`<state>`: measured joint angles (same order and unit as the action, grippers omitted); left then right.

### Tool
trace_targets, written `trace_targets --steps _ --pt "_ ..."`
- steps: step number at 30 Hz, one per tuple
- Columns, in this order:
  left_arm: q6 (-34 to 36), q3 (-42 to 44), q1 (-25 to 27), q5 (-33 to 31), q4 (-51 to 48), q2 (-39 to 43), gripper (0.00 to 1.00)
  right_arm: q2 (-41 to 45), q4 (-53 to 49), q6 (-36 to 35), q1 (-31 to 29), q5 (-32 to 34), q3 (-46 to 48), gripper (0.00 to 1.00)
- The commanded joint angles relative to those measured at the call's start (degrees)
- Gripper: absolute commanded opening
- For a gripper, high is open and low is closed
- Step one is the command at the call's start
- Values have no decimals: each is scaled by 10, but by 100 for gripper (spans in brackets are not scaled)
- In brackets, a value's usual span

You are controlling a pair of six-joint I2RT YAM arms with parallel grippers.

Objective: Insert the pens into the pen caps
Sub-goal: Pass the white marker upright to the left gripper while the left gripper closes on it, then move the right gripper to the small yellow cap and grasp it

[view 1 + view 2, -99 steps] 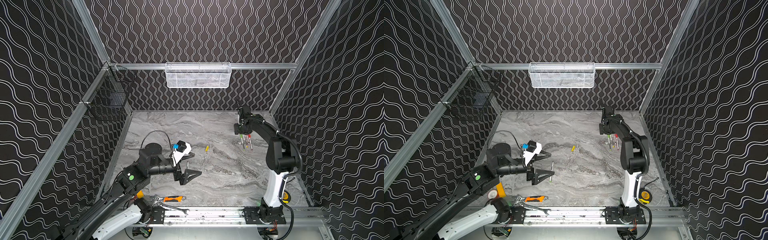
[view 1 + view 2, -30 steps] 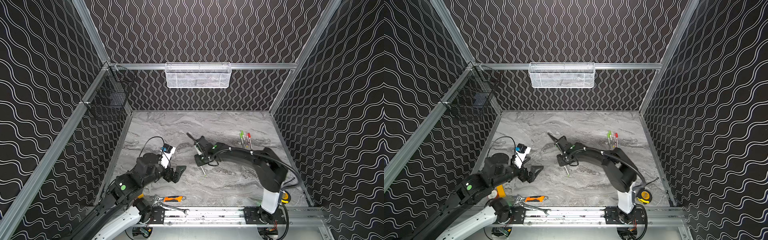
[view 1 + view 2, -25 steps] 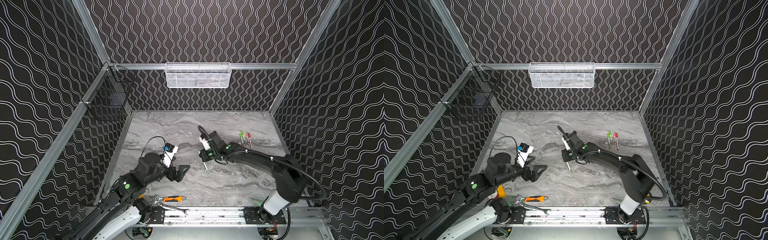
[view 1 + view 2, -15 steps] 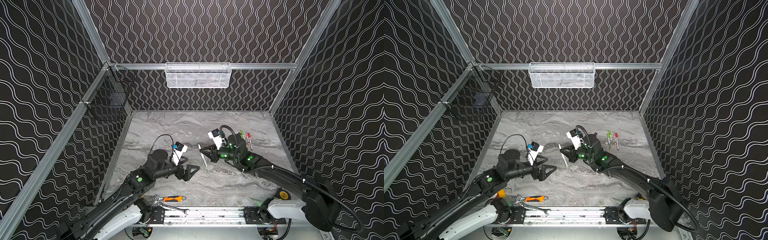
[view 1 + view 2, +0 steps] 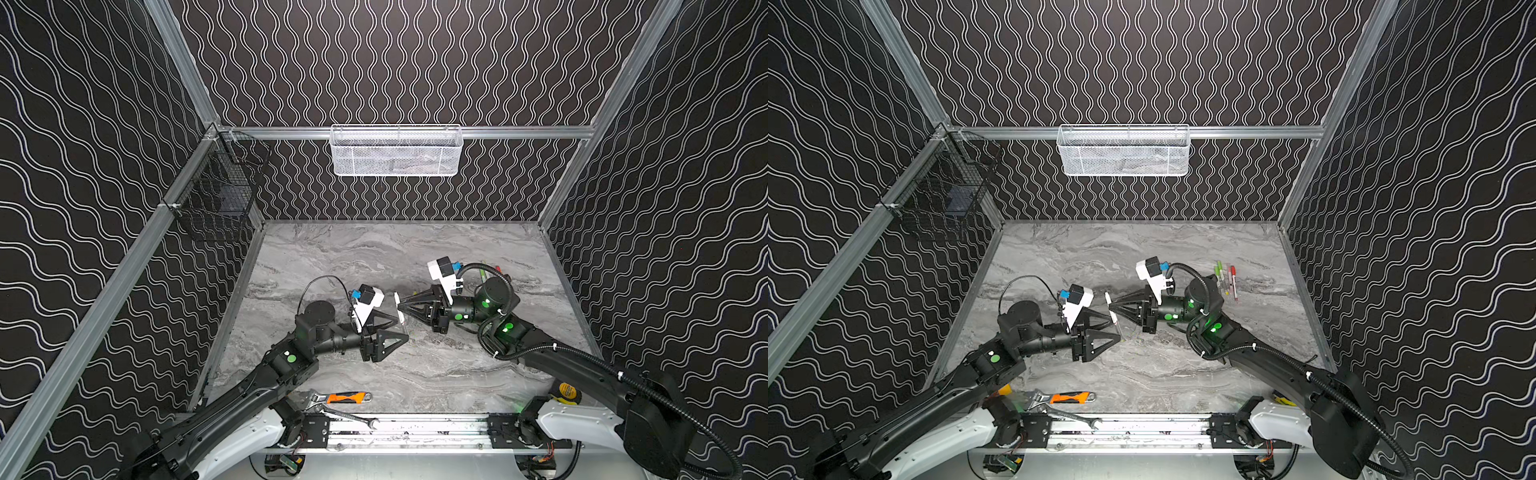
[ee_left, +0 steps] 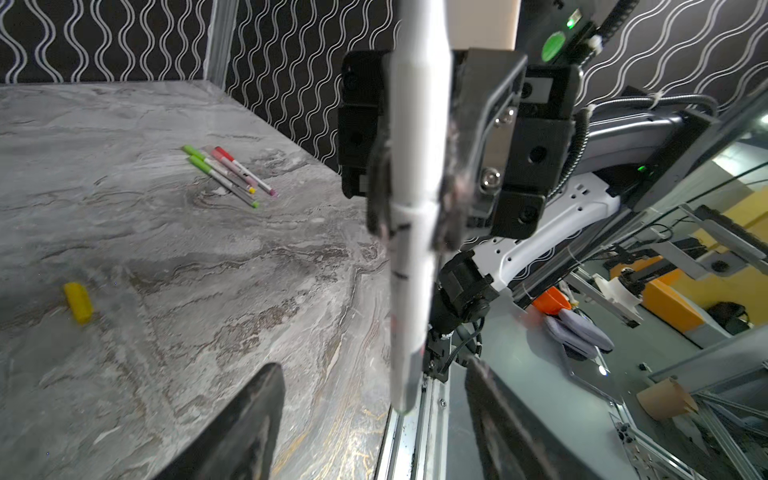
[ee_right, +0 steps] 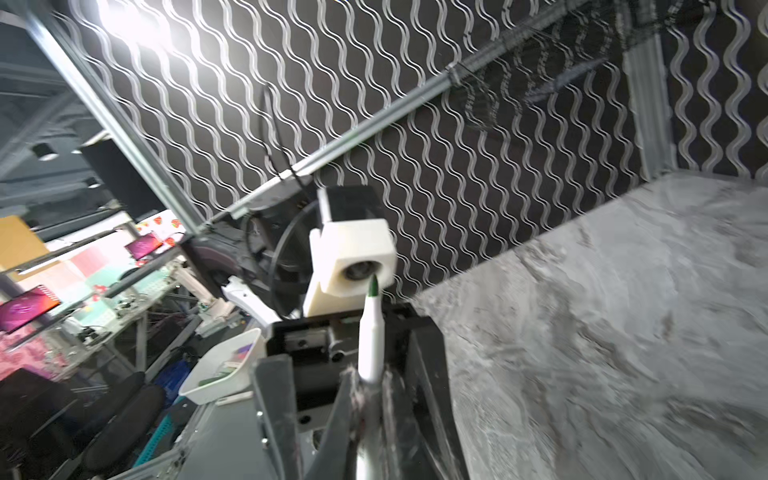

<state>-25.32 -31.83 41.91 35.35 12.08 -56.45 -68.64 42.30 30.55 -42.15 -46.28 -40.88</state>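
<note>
1. Left gripper (image 5: 401,330): fingers spread, holding nothing, pointed toward the right arm.
2. Pen (image 5: 396,300): white barrel, held clear of the worktop (image 5: 374,249) and pinched near mid-barrel by item 3. Its long axis runs crosswise to both grippers. One end hangs just ahead of the gap between the left fingers, touching neither.
3. Right gripper (image 5: 401,306): fingers pressed together on the pen.
4. Yellow cap (image 6: 78,302): loose on the worktop, apart from both grippers. Probably not the free left arm's pickup.
5. Three capped pens (image 5: 1225,278): far right, side by side.
</note>
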Motion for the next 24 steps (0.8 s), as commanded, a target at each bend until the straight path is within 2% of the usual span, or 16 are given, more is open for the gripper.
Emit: trace_targets --steps 1,6,11,15,16,19,22,24 --pt "-21 5 0 52 102 -11 66 -7 118 63 -3 -28 9 10" --pt "-15 5 0 48 118 -13 44 -14 131 79 -6 -10 14 10" --pt "-5 -2 -1 40 102 -7 23 -9 145 88 -7 40 34 9" --pt "5 -6 0 31 77 6 7 -7 129 79 -7 51 35 11" --pt "8 -9 -1 31 66 8 3 -8 123 77 -7 56 36 13" --pt "21 -23 -1 4 3 22 0 -7 100 77 -7 91 43 19" --pt "47 -51 0 -45 -106 38 0 -9 41 78 -4 148 41 37" --pt "55 -68 0 -83 -170 48 0 -13 -36 67 -4 195 28 45"
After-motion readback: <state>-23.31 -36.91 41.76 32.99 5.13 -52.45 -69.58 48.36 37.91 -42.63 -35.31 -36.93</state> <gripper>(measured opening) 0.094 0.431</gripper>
